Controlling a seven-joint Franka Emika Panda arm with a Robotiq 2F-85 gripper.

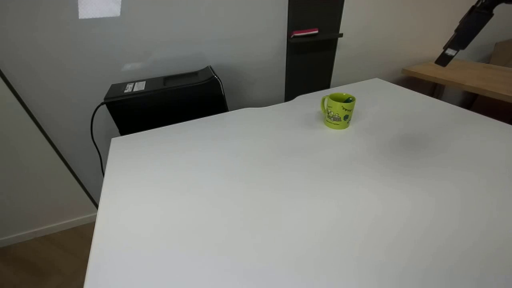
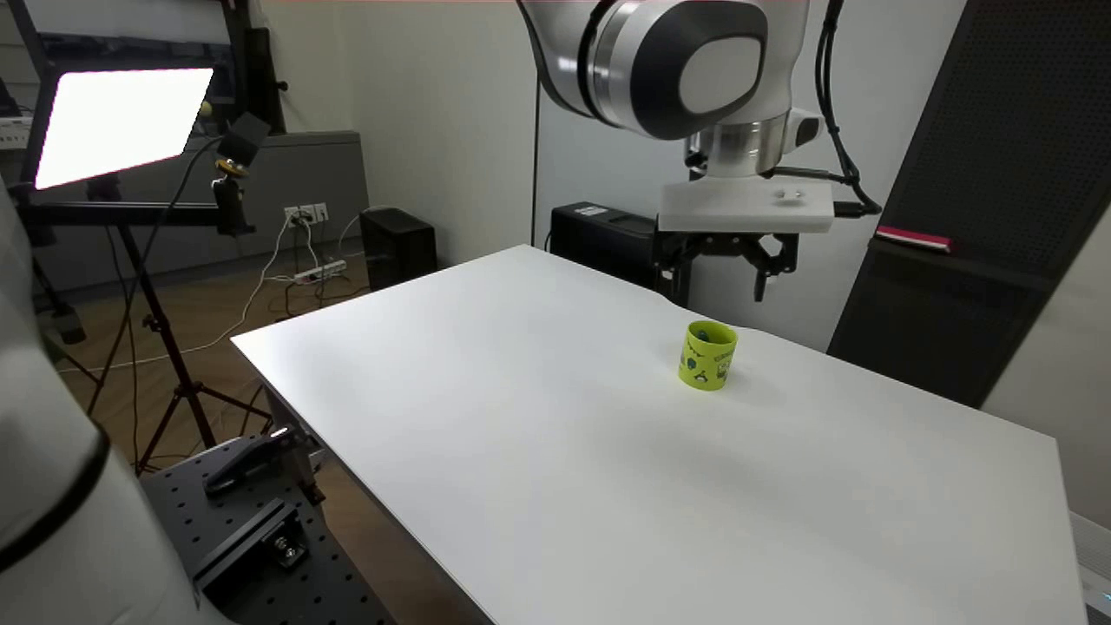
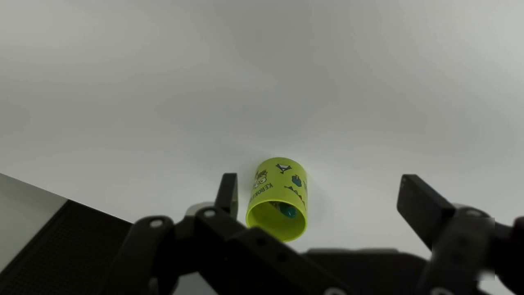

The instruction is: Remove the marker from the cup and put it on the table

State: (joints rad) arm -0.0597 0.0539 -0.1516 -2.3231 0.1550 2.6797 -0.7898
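The lime-green cup (image 1: pixel 336 116) stands upright on the white table (image 1: pixel 240 192); it also shows in an exterior view (image 2: pixel 705 369) and in the wrist view (image 3: pixel 278 184). Its handle shows at its left side in an exterior view. The marker sits inside the cup; its dark teal end shows just inside the rim in both exterior views (image 1: pixel 349 99) (image 2: pixel 703 335) and in the wrist view (image 3: pixel 287 210). The rest of the marker is hidden by the cup wall. My gripper (image 2: pixel 719 289) is open and empty, above the table and the cup. In the wrist view the cup appears between the fingers (image 3: pixel 319 178), nearer the left one.
A black box-shaped device (image 1: pixel 168 100) stands beyond the table's edge. A dark panel with a small ledge (image 1: pixel 314 48) holds a red and white item (image 1: pixel 305 32). A light brown wooden table (image 1: pixel 468 76) stands behind. A lit lamp panel (image 2: pixel 121 126) stands on a tripod.
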